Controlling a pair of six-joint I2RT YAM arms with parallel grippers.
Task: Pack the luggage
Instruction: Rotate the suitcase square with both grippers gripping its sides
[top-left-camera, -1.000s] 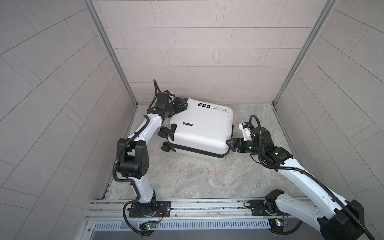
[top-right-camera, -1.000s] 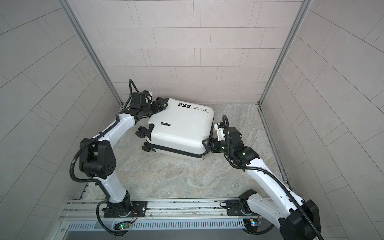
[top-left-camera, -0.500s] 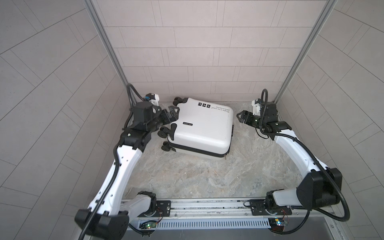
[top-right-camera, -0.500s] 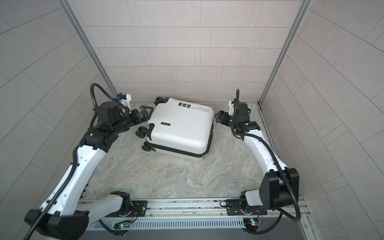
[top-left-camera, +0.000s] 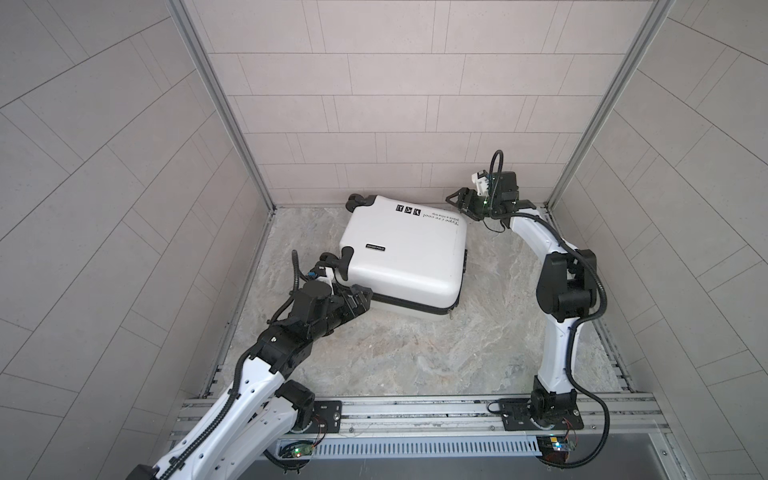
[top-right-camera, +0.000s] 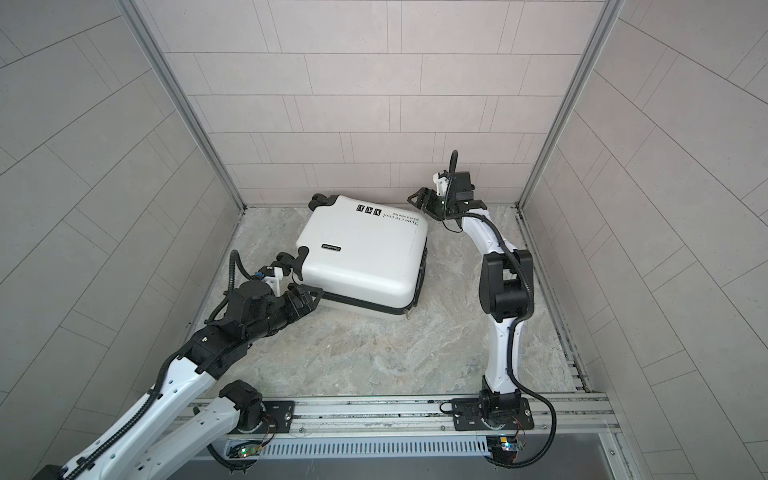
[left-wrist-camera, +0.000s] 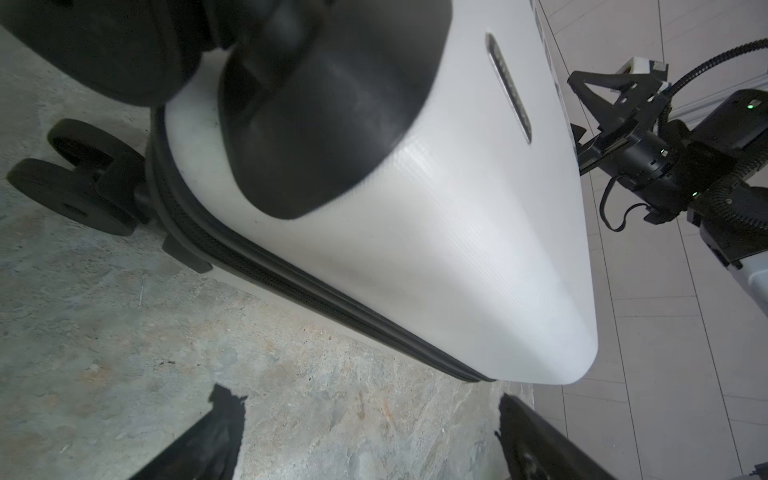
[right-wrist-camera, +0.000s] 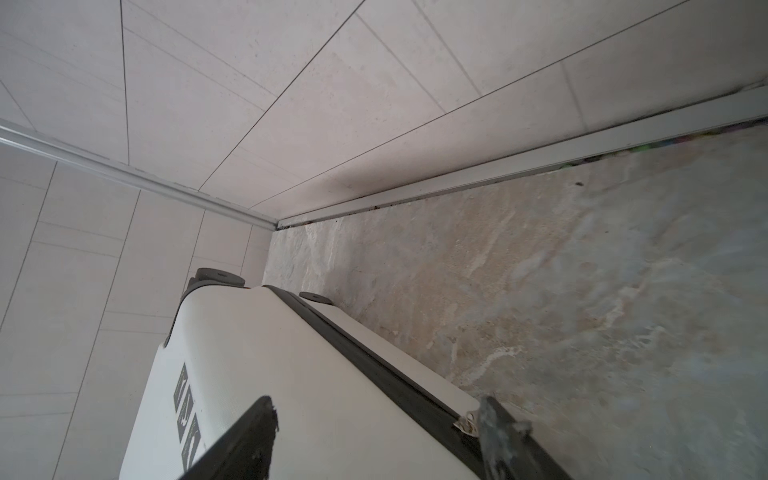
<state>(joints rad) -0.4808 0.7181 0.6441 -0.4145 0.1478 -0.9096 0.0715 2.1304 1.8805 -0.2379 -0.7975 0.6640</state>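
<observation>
Down at the front, both arms rise off the mounting rail, and the left one reaches in low across the marbled bench. The left claw is spread wide and gripping nothing. It sits just beside the near left corner of the luggage, and in the left wrist view its fingers frame bare bench just short of the black zipper. The luggage itself lies flat and zipped shut on the far half of the bench, left of centre. Its white shell faces up and its black wheels point toward the left wall. Black lettering runs along its far edge. Further back, the right claw hangs in the air just beyond the far right corner of the case, released, fingers apart, holding nothing. In the right wrist view a zipper pull shows close by one finger. Behind it all stands the tiled back wall.
</observation>
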